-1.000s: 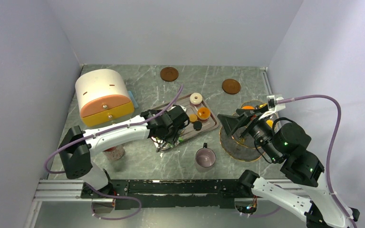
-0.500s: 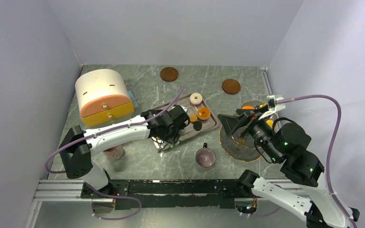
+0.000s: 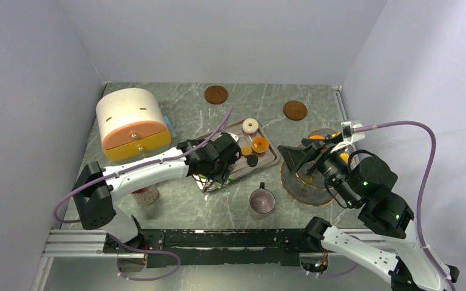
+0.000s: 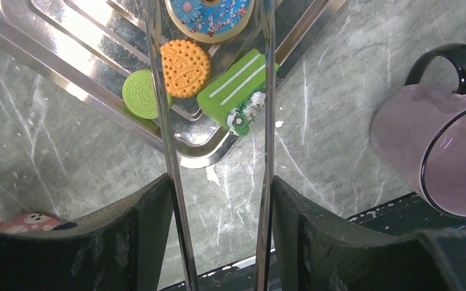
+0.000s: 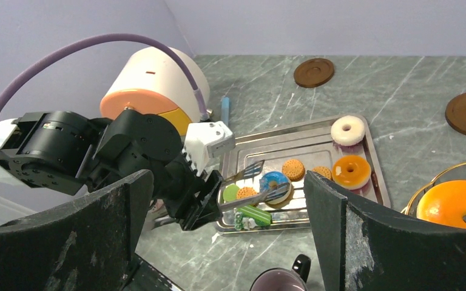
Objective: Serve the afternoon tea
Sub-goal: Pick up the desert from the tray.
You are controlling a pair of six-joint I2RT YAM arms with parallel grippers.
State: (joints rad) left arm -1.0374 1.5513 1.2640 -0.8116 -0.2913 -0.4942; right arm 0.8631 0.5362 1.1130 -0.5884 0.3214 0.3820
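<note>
Left wrist: left gripper (image 4: pixel 218 97) (tines parted) over tray (image 4: pixel 48 66) corner; mug (image 4: pixel 437 157) near.

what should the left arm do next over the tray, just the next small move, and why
Probably lower the left gripper a little and close it. Its open tong-like fingers straddle the orange cookie and the green bar at the steel tray's near corner, but seemingly grip neither yet.

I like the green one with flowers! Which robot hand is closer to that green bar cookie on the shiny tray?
Left. The left gripper straddles the green bar cookie on the steel tray; the right gripper hangs apart, over the glass plate.
</note>
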